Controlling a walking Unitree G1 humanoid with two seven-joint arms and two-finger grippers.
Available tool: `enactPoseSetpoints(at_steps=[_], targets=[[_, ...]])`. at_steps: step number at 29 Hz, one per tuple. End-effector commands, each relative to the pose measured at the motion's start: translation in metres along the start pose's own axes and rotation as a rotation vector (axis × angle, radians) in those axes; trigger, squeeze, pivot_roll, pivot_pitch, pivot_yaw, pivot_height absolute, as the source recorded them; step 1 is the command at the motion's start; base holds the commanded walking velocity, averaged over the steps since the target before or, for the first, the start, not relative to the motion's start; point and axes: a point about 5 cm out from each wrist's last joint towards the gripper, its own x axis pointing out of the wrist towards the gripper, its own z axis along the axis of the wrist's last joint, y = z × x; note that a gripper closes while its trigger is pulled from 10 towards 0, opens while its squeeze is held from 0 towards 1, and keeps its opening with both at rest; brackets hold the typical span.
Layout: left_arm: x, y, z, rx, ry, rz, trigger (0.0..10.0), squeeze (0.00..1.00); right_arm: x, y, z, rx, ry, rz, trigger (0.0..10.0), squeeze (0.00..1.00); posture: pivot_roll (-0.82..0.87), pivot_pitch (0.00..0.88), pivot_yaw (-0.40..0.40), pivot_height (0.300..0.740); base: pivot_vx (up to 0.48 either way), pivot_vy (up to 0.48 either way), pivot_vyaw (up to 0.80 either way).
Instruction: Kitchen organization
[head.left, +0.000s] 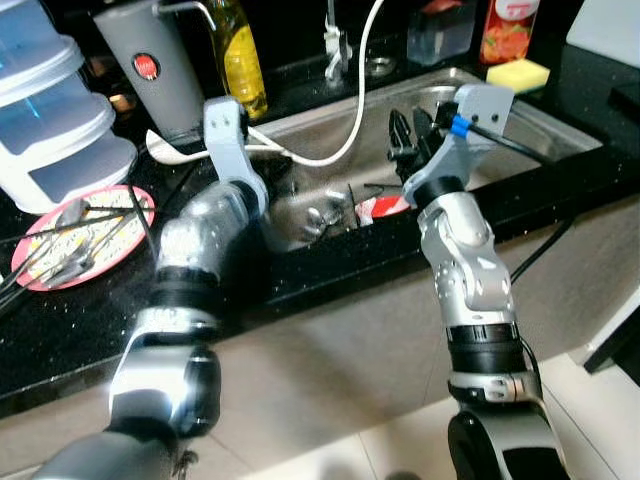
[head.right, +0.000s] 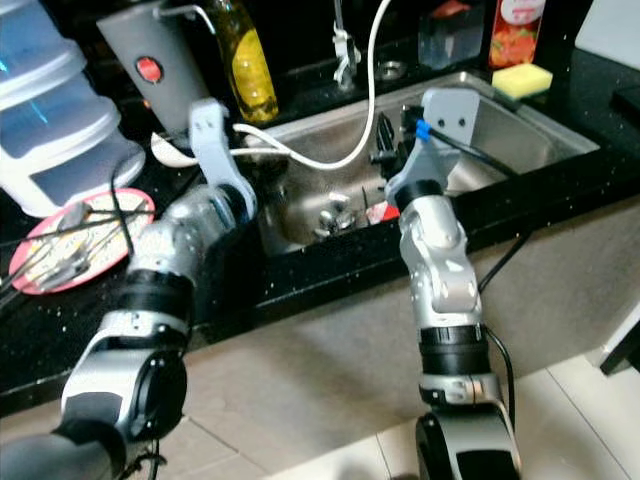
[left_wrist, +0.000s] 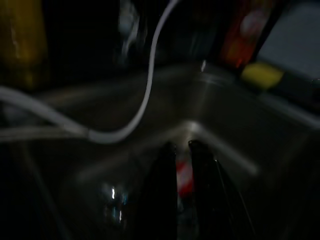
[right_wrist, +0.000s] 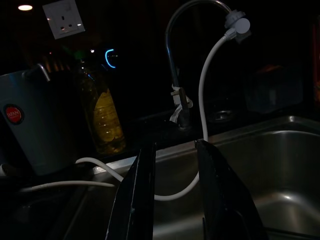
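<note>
Black speckled worktop (head.left: 90, 320) nearest, pink round plate (head.left: 120, 250) with cutlery at its left end. Both arms reach over the stainless steel sink (head.left: 530, 125). Left tool (left_wrist: 181, 150) above the basin, fingers nearly together with a narrow gap, pointing at a red-and-white item (head.left: 385, 207) on the sink bottom. Right tool (right_wrist: 175, 150) above the basin, fingers spread, holding nothing. White hose (head.left: 350, 120) loops from the tap; yellow oil bottle (head.left: 240, 55), yellow sponge (head.left: 517, 73) behind.

Right gripper (right_wrist: 172, 192): fingers lying apart, pointing over sink (right_wrist: 280, 175). Tap (right_wrist: 175, 60) standing at 12 o'clock, hose (right_wrist: 202, 115) hanging from it. Bottle (right_wrist: 105, 117) and jug (right_wrist: 30, 130) sitting at 10 o'clock.
</note>
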Motion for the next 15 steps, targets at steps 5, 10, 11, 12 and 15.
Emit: enactPoseSetpoints(at_steps=[5, 10, 11, 12, 15], targets=[[-0.018, 0.016, 0.013, 0.188, -0.022, 0.114, 10.0, 0.0, 0.001, 0.013, 0.004, 0.019, -0.02, 0.059, 10.0, 0.0, -0.1, 0.0, 0.163, 0.74, 0.0, 0.0, 0.0], [-0.036, 0.045, 0.015, 0.417, 0.062, 0.422, 10.0, 0.0, 0.001, 0.023, 0.01, 0.049, -0.045, 0.146, 10.0, 0.0, -0.08, 0.0, 0.158, 0.74, 0.0, 0.0, 0.0], [-0.044, 0.054, 0.016, 0.429, 0.071, 0.516, 10.0, 0.0, 0.0, 0.029, 0.011, 0.05, -0.04, 0.206, 10.0, 0.0, -0.07, 0.0, 0.159, 0.74, 0.0, 0.0, 0.0], [-0.044, 0.054, 0.016, 0.429, 0.071, 0.516, 10.0, 0.0, 0.0, 0.029, 0.011, 0.05, -0.04, 0.206, 10.0, 0.0, -0.07, 0.0, 0.159, 0.74, 0.0, 0.0, 0.0], [-0.068, 0.068, 0.02, 0.443, 0.086, 0.683, 10.0, 0.0, -0.006, 0.054, 0.007, -0.03, 0.023, 0.458, 10.0, 0.0, -0.06, 0.0, 0.158, 0.74, 0.0, 0.0, 0.0]])
